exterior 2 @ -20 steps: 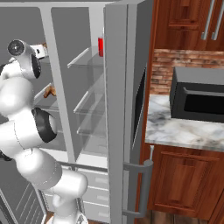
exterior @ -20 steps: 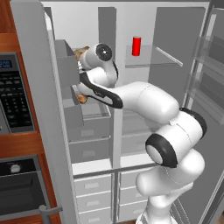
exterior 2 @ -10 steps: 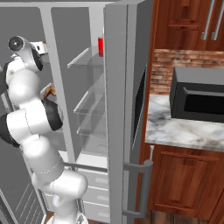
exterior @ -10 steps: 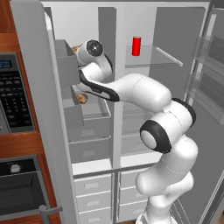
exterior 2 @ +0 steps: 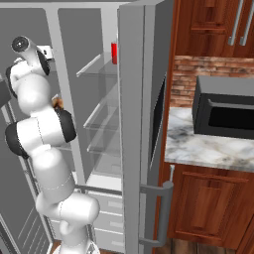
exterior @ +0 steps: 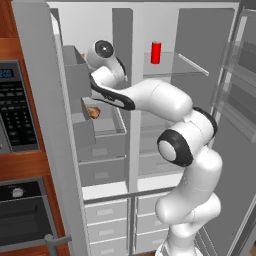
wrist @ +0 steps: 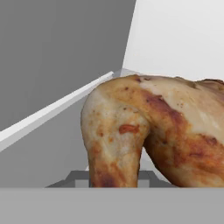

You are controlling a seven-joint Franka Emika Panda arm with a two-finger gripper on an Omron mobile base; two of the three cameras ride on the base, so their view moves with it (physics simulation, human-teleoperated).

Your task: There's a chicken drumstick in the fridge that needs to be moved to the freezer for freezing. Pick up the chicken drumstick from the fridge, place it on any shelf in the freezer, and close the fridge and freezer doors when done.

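The arm reaches into the upper part of the open freezer (exterior: 100, 140), left of the red can (exterior: 156, 52). The gripper is just above the chicken drumstick (wrist: 153, 131), which rests in a grey pull-out bin.

A kitchen: open fridge (exterior: 165, 100), microwave (exterior 2: 223, 106), marble counter (exterior 2: 198, 149), wood cabinets (exterior 2: 208, 208).

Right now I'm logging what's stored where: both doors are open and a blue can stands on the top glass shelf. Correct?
Not quite: the can is red, not blue, as the left base view shows. It does stand on the top glass shelf, and both doors are open.
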